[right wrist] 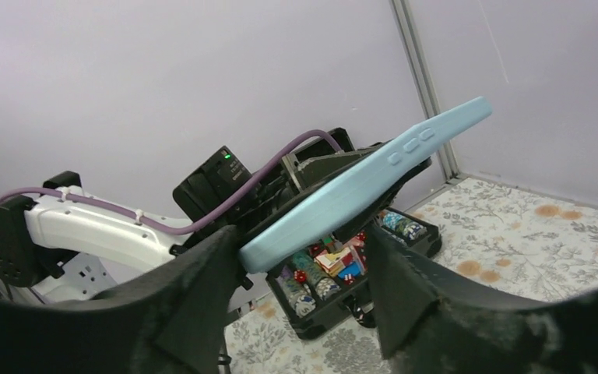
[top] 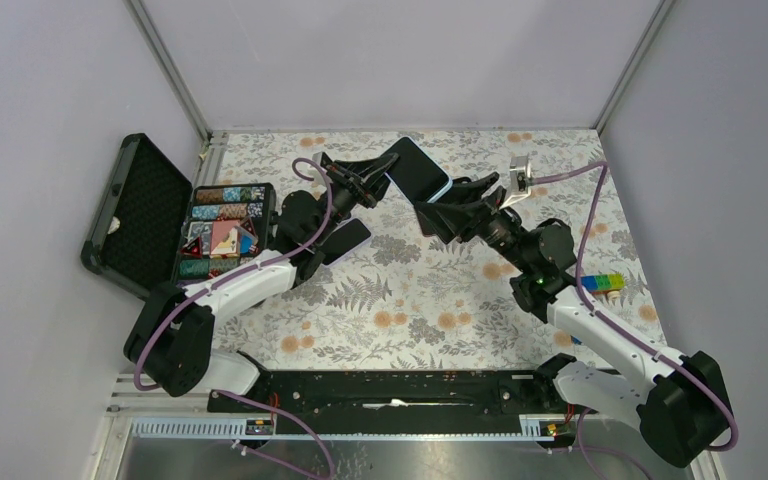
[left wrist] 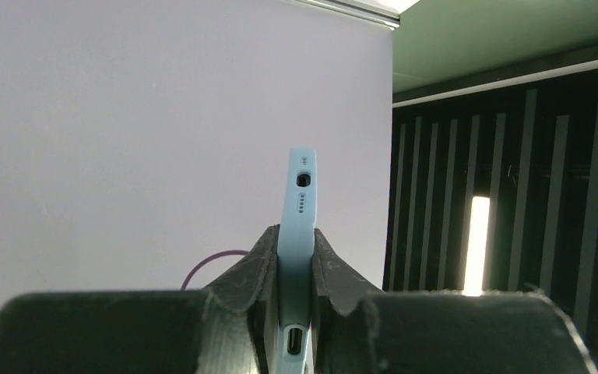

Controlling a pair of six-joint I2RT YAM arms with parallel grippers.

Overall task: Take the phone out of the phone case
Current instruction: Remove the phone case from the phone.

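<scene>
Left tool (left wrist: pixel 296 245): clamped tight on the blue phone case (left wrist: pixel 299 195).
Right tool (right wrist: pixel 300 241): apart, with the case in the gap.

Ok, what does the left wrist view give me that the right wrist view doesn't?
Only left wrist: the light blue phone case seen edge-on, with its charging port cutout and speaker holes, pinched by the left gripper. Only right wrist: the case's long side with its button bumps, the right gripper open around it, the left arm, the box of colourful pieces and the floral table cover. Both: the same light blue case.
</scene>
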